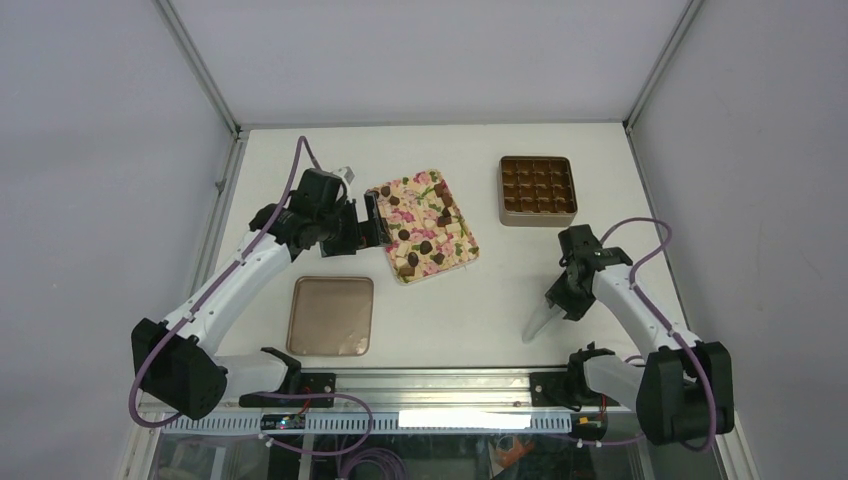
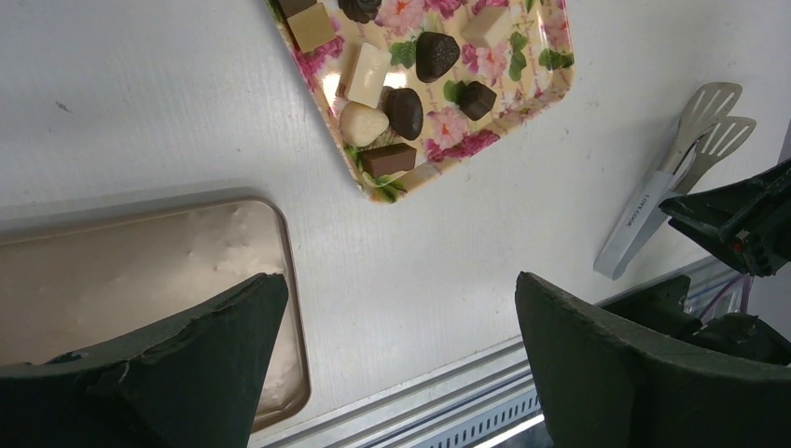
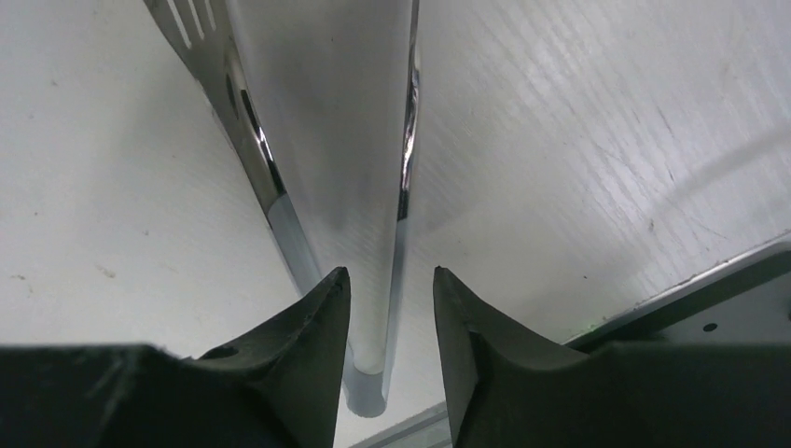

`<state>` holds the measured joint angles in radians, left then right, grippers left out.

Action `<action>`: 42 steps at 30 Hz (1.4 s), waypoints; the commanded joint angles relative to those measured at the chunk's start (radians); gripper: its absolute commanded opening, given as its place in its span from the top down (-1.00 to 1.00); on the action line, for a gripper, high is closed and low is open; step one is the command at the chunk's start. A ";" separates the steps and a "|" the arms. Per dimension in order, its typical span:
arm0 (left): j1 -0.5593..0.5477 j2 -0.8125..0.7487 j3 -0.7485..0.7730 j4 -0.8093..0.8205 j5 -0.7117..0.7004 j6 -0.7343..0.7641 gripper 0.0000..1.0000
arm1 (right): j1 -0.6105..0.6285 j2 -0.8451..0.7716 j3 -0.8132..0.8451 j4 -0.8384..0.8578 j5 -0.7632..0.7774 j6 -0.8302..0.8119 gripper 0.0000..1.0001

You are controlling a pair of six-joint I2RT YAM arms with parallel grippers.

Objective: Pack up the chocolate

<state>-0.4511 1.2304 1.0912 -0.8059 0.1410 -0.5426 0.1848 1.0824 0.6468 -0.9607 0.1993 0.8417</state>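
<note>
The tabletop carries a flowered tray and, apart to its right, the brown grid box. The left tool hangs spread wide beside the tray. The right tool straddles the handle of the tongs, likely so that pieces can be lifted cleanly; whether it pinches them already, one cannot tell. The chocolate lies on the tray.

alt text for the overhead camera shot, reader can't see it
Overhead, the right gripper is positioned over metal tongs lying near the table's front edge, while the open left gripper sits beside a floral tray of chocolates. A brown compartment box stands far right; a tan lid lies front left.
</note>
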 commanded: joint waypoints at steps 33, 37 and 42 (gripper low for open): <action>-0.003 0.001 0.037 0.041 0.045 -0.005 -0.98 | 0.390 0.459 0.379 -0.049 0.010 -0.375 -0.12; -0.003 -0.013 0.043 0.039 0.029 -0.015 -0.98 | 0.390 0.298 0.374 -0.019 0.051 -0.338 -0.51; -0.003 -0.033 0.043 0.038 -0.043 -0.017 -0.98 | 0.393 0.027 0.252 0.126 0.044 -0.279 -0.57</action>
<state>-0.4511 1.2472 1.0924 -0.8021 0.1509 -0.5434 0.5777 1.2953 0.9642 -0.9405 0.2169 0.4999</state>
